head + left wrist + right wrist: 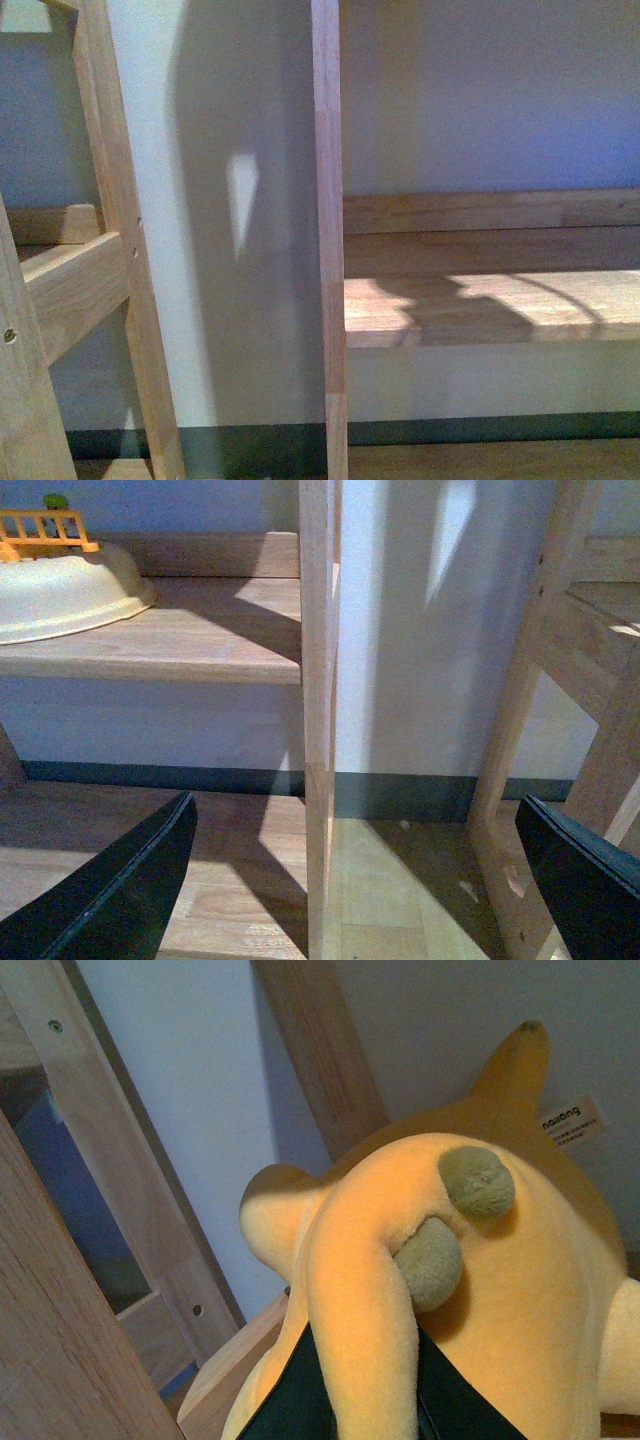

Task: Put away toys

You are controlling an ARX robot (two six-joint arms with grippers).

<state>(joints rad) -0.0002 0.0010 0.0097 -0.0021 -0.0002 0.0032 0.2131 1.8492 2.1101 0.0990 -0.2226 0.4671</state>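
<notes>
One plush toy (470, 1290), one cream bowl (60, 595), one orange fence toy (40, 530)

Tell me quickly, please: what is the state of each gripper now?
Left gripper: open, holding nothing.
Right gripper: closed on the orange-yellow plush toy.

A wooden post (329, 240) stands upright against a pale wall (480, 90), with a wooden shelf (490, 300) running from its right side, patched with light and shadow. A slanted ladder (95, 270) of the same wood leans at the left. A dark baseboard (480, 430) lines the wall's foot. In the left wrist view a cream bowl (70, 590) sits on a shelf, an orange toy fence (45, 530) on top of it
</notes>
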